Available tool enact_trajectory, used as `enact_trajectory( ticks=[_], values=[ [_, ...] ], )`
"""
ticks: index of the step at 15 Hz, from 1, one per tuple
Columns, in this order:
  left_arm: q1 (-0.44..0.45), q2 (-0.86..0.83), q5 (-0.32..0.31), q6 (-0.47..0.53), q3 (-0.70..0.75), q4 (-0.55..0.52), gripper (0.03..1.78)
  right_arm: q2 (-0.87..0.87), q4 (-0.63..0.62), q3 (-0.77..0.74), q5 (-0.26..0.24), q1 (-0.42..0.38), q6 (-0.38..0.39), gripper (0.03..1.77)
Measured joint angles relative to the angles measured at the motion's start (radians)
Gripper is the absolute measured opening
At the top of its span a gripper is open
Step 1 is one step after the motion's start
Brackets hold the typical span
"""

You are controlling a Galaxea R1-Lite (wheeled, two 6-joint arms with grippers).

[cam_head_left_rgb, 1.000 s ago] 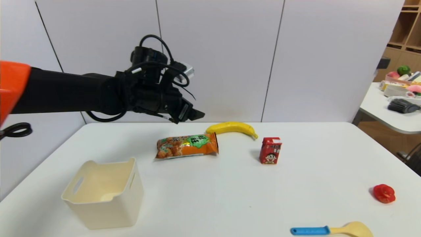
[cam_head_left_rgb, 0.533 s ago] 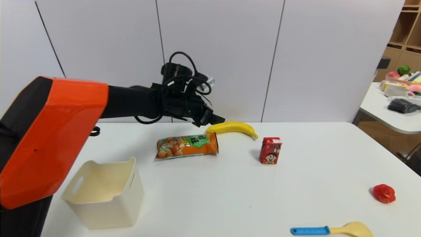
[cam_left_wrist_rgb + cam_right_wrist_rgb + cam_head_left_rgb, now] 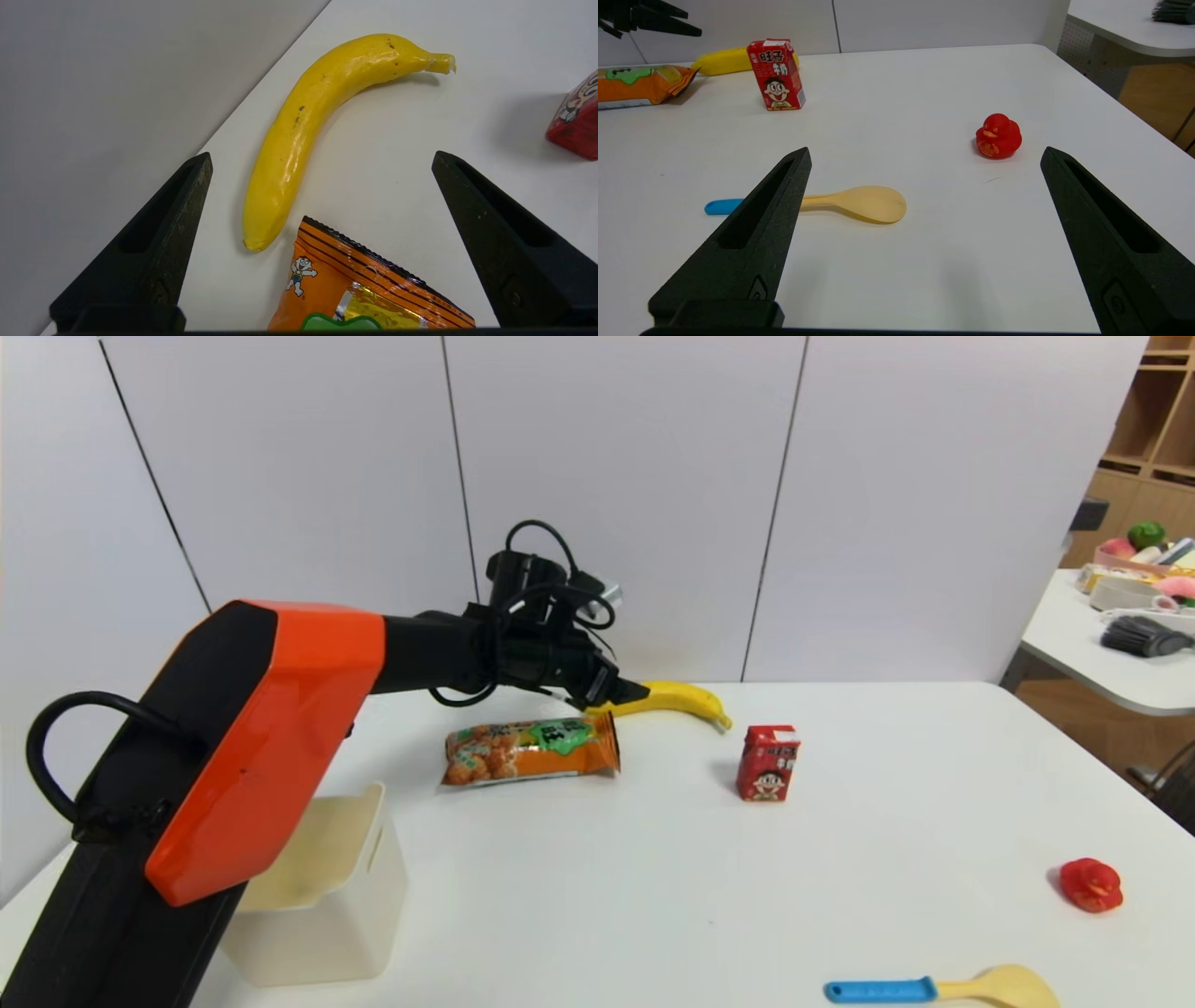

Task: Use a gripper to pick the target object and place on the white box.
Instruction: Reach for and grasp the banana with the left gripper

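- Yellow rice spoon [image 3: 997, 985] with a blue handle lies nearest, at the table's [image 3: 653, 896] front edge; no writing shows on it.
- Right gripper [image 3: 920, 161] hovers over that front part of the table, its black fingers spread wide with nothing between them; it does not show in the head view.
- Red rubber duck [image 3: 1089, 884] sits toward the table's right side, well apart from the spoon.
- Cream-white plastic box [image 3: 327, 896] with slot handles stands at the front left, partly hidden behind the left arm's orange shell.
- Red drink carton [image 3: 767, 763] stands upright mid-table; it bears a cartoon boy's face and white Chinese characters reading 旺仔.
- Orange snack bag [image 3: 530, 749] lies flat left of the carton, with a green label patch, pictured snack pieces and a small cartoon figure near its crimped end; its lettering cannot be read.
- Banana [image 3: 681, 697], the task's thing, lies on the table near the far edge, just beyond the bag's right end; it is long, curved, glossy bright yellow with a few small dark specks, its stem pointing toward the carton.
- Left gripper [image 3: 627, 692] hangs just above the banana's blunt end, fingers wide open and empty.
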Motion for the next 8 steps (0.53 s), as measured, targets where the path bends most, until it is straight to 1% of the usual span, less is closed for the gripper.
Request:
enact_trajectory(
  ticks=[3, 8],
  values=[
    [0.000, 0.032, 0.000, -0.016, -0.001, -0.047, 1.69, 0.000, 0.000, 0.000, 0.000, 0.000, 0.000, 1.70],
    [0.002, 0.069, 0.000, -0.033, -0.001, -0.065, 1.69, 0.000, 0.000, 0.000, 0.000, 0.000, 0.000, 1.70]
  ],
)
